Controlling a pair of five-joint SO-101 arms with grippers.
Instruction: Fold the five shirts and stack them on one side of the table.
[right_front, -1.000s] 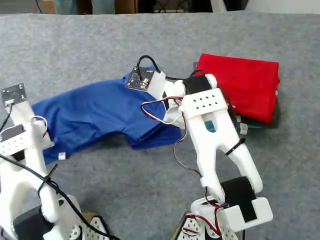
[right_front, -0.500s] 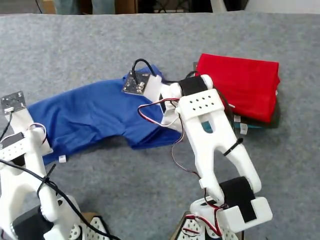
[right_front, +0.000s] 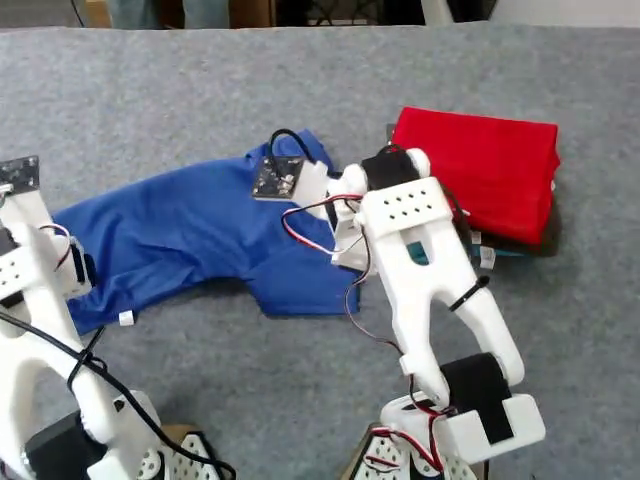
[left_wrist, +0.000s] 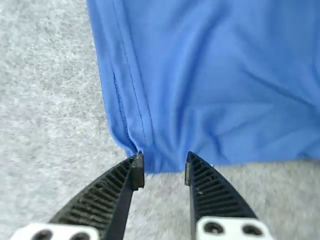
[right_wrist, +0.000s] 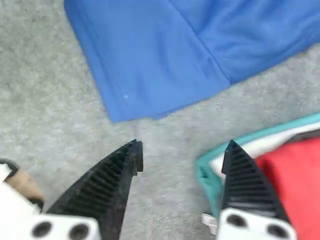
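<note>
The blue shirt lies spread on the table, beside the pile. The left gripper is apart at its edge, and the right gripper is wide apart. A thin pinch may slip, and then the blue shirt bunches up.

Desk carries two lots of shirts. The spread shirt lies across the middle and left, running from the left arm's side toward the centre. The folded stack sits on the right side, just beside the spread shirt's right end, with a strip of desk between them. The lower shirts stick out at the stack's near edge, under the top one. The left tool is at the spread shirt's left end, with the hem between its parted fingertips. The right tool hangs over the strip between spread shirt and stack, fingertips wide apart, one toward each.
</note>
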